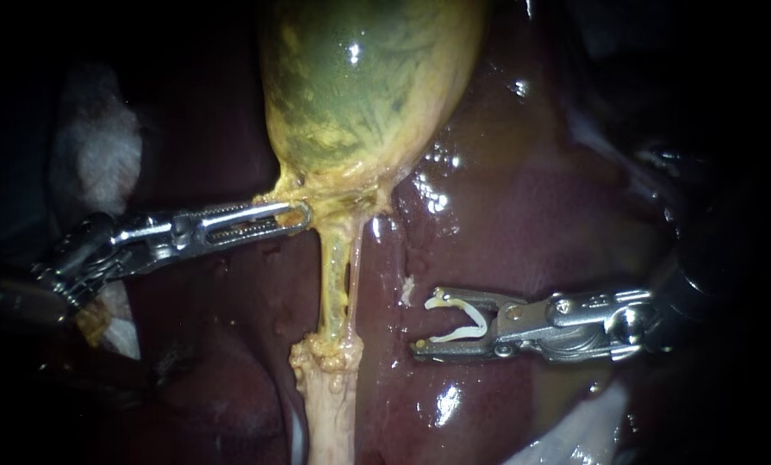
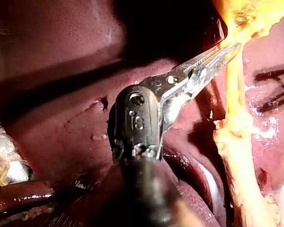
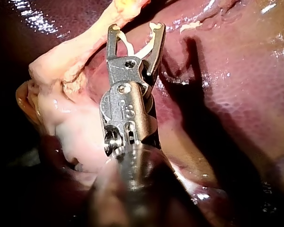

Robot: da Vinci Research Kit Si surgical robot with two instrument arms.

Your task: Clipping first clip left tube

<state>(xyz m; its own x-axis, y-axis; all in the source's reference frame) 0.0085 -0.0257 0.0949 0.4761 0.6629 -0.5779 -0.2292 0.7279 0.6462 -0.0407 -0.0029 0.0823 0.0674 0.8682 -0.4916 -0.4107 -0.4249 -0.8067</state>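
Note:
The green-yellow gallbladder (image 1: 359,86) hangs at the top middle and narrows into two tubes. The left tube (image 1: 335,275) is the thicker, yellow one; a thin pale tube (image 1: 357,267) runs close along its right side. My left instrument (image 1: 292,215) comes in from the left, its long jaws shut on the gallbladder's neck (image 2: 236,21) just above the tubes. My right instrument (image 1: 424,323) lies right of the tubes, apart from them. Its jaws stand wide apart and hold an open white clip (image 1: 464,323) between them, also shown in the right wrist view (image 3: 132,49), its mouth facing the tubes.
Dark red liver (image 1: 531,215) lies under and around everything. The tubes end below in a pale lumpy stump (image 1: 329,396). White gauze (image 1: 101,155) sits behind my left instrument, and more gauze (image 1: 575,430) lies at the lower right.

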